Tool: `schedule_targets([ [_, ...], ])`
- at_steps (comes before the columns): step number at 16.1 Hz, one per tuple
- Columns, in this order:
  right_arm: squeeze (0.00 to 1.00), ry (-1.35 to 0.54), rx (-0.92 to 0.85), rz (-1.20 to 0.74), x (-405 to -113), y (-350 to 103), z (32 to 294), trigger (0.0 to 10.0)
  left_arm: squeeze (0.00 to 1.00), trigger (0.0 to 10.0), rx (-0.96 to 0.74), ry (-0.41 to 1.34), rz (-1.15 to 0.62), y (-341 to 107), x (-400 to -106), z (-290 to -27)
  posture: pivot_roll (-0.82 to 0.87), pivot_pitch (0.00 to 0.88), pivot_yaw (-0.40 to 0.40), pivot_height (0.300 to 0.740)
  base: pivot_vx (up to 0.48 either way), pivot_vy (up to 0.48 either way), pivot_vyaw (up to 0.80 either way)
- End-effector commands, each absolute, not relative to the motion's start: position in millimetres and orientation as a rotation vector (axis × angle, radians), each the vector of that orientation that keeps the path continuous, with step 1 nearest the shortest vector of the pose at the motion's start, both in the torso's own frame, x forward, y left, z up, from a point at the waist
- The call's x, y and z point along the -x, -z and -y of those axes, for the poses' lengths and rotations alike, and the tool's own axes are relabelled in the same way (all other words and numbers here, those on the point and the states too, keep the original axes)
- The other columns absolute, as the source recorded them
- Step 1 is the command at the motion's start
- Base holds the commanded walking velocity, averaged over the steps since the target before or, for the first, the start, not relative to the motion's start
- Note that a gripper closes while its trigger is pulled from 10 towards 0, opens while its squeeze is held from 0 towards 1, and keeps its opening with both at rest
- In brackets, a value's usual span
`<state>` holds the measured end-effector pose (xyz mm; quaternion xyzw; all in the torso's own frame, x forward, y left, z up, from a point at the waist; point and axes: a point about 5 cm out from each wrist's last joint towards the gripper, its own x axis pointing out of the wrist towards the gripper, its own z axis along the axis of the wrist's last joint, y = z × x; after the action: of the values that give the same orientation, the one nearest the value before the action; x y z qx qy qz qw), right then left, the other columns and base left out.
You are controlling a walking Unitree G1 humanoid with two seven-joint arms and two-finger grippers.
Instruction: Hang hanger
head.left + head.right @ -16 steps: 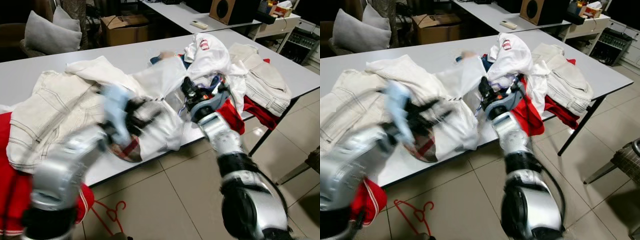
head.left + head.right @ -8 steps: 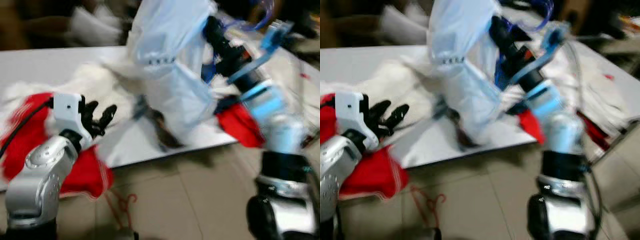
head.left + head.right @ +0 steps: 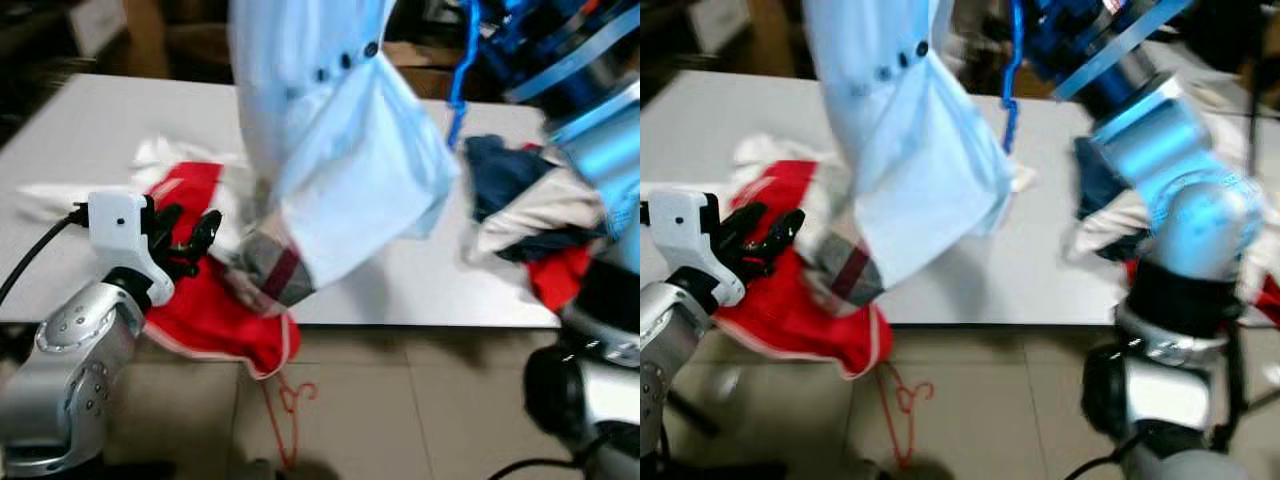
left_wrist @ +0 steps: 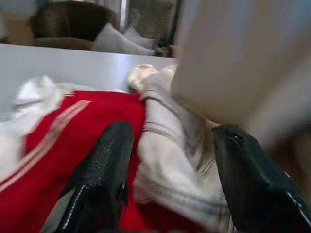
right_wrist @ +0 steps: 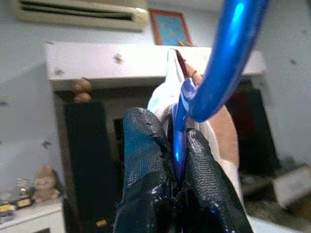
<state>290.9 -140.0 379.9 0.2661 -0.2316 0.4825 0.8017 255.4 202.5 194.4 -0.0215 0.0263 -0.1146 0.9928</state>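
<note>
1. Above the white table (image 3: 90,130), the right gripper (image 5: 176,184) is clenched on the blue hanger (image 5: 221,63), its two black fingers pinching the plastic just below the hook's curve.
2. From that hanger a pale blue shirt (image 3: 330,150) hangs down over the table, dark buttons showing along its front and a plaid cuff (image 3: 275,280) dangling almost to the red garment (image 3: 215,310) at the table edge.
3. My main worry is the slim pinch: the fingers hold only a narrow bar, so a swing of the heavy shirt could twist the hanger out or tip it until the shirt slides off one shoulder.
4. A second risk is the trailing cuff catching on the red garment or on the heap of clothes (image 3: 530,205) beside the right arm, which would drag things off the table as the arm lifts.
5. Low on the left, the left gripper (image 3: 185,240) is released, fingers spread just over the red cloth and near the cuff, holding nothing.
6. The hanger itself looks like glossy, rounded blue plastic; its hook end seems free, though the blur makes that hard to confirm.
7. On the floor below lies a red hanger (image 3: 290,415), untouched.
</note>
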Motion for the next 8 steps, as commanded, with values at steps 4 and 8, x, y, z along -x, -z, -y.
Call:
schedule_targets([
  [4, 0.0, -1.083, -0.529, 0.578, -276.1, -401.0, 149.5, 10.0, 0.0, 10.0, 0.04, 0.217, -0.02, -198.4, -249.1, -205.2, -0.01, 0.0, -0.068, 0.74, 0.0, 0.0, 0.77],
  [8, 0.0, -1.083, -0.556, 0.631, -273.4, -417.8, 156.7, 10.0, 0.0, 10.0, 0.041, 0.217, -0.008, -199.2, -245.7, -205.6, 0.0, 0.0, -0.08, 0.74, 0.0, 0.0, 0.77],
])
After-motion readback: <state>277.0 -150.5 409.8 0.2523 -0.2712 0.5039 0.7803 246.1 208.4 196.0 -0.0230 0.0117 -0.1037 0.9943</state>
